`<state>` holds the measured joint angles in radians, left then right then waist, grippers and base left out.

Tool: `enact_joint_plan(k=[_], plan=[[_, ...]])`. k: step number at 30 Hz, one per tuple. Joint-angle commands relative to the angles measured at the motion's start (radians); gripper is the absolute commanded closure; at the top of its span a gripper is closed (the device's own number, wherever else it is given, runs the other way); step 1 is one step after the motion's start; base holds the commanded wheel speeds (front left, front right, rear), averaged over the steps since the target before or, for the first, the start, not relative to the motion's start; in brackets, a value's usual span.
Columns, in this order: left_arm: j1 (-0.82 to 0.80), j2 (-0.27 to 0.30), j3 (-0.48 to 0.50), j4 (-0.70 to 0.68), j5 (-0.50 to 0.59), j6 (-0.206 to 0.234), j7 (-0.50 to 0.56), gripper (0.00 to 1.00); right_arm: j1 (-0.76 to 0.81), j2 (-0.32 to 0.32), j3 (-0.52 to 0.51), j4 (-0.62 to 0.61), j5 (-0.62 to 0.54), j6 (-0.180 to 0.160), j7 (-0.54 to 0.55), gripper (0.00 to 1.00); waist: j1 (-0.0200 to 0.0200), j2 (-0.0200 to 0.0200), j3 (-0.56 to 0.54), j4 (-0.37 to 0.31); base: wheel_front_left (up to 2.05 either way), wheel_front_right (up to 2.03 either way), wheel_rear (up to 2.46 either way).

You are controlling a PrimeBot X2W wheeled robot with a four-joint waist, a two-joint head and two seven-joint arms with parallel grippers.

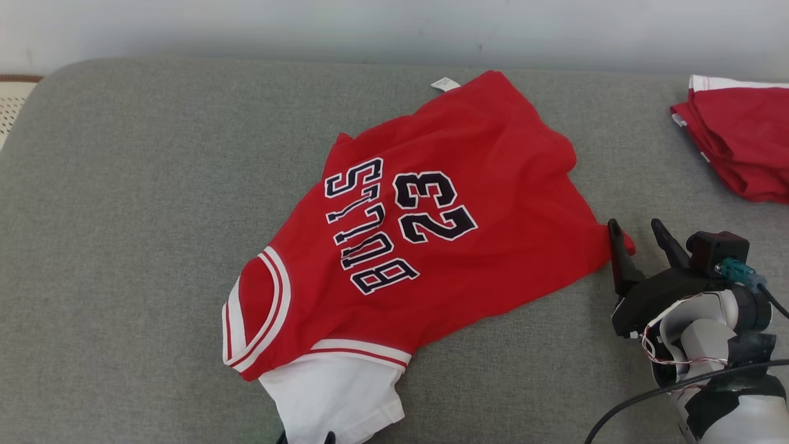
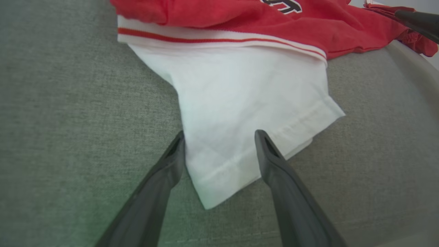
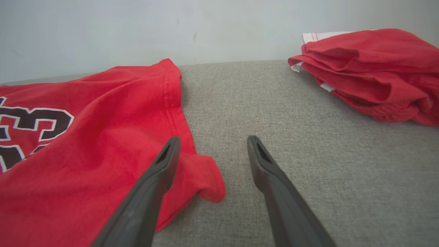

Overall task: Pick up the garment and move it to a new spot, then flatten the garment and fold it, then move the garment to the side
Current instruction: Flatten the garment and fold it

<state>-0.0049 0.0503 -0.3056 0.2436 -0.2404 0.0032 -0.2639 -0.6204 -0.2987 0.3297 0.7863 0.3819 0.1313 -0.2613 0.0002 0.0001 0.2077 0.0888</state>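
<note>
On the grey cushion (image 1: 123, 246) before me lies the red jersey (image 1: 425, 234), spread crookedly near the middle, printed side up, its collar toward my left. My left gripper (image 2: 219, 133) hangs with its jaws wide and empty, straddling the end of the jersey's white sleeve (image 2: 247, 99). My right gripper (image 1: 636, 225) is just as wide and empty, one finger right beside the curled hem corner (image 3: 205, 181).

I judge the risks so: my left may pinch only the sleeve's top layer, so the body drags and bunches. My right may close on bare cushion, since the corner sits off to one side of its jaws. A lopsided lift would wrinkle the cloth further, and carrying it far right could drop it on the red pile (image 1: 739, 142).

Counted: one jersey, one white sleeve showing, one red pile, two grippers.
</note>
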Motion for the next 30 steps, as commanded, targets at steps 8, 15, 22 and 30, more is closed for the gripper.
enact_joint_plan(k=[8,15,22,30], plan=[[0.017,0.001,-0.046,0.005,-0.004,-0.019,0.000,0.00,-0.069,0.005,0.040,0.116,0.038,-0.001,-0.004,0.00,-0.0002,-0.0001,0.035,0.019,0.00,0.00,0.00],[-0.001,0.001,-0.061,0.020,-0.040,-0.022,0.000,0.34,-0.069,0.023,0.122,0.202,0.112,-0.001,-0.001,0.55,-0.0002,-0.0001,0.022,0.024,0.00,0.00,0.00],[-0.020,0.001,-0.064,0.038,-0.054,-0.030,0.000,1.00,-0.067,0.006,0.175,0.163,0.167,-0.001,-0.003,1.00,-0.0002,-0.0001,-0.001,0.011,0.00,0.00,0.00],[-0.031,0.016,0.011,-0.044,-0.020,-0.028,0.000,1.00,-0.026,-0.024,0.193,0.053,0.230,-0.001,-0.003,1.00,-0.0002,-0.0001,-0.050,-0.001,0.00,0.00,0.00]])
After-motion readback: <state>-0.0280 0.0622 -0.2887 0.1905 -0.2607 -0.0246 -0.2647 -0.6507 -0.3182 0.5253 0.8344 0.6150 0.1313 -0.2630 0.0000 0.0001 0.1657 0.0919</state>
